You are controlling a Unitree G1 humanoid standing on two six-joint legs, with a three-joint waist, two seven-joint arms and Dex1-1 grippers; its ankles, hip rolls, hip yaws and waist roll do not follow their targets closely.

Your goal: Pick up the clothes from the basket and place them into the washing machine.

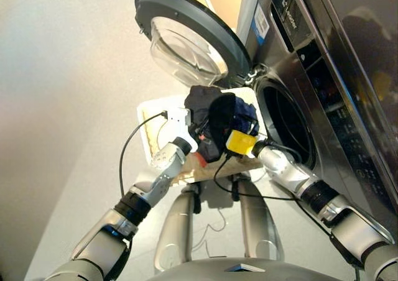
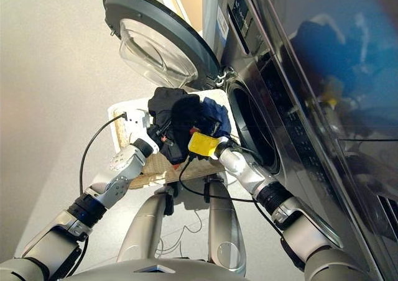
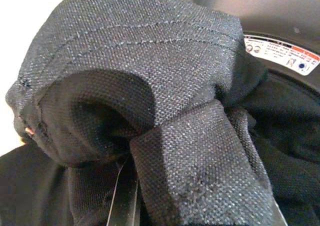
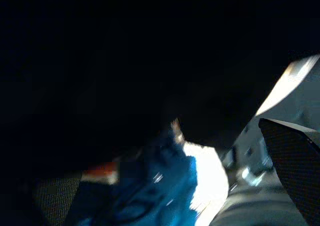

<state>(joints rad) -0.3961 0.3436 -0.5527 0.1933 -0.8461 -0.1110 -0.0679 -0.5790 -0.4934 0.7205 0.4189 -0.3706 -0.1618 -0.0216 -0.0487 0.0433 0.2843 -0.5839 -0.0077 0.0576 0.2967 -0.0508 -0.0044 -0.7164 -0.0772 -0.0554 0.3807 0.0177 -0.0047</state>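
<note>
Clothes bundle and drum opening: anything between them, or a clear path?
Nothing solid shows between them in the eye views. The clothes sit over the basket, right beside the washing machine opening; the door stands open.

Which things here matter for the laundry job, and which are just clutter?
Job:
- clothes, bundled between both hands
- cream basket under them
- washing machine, door open
- left hand, right hand

Lying about:
- black cables trailing off the arms
- grey floor
</note>
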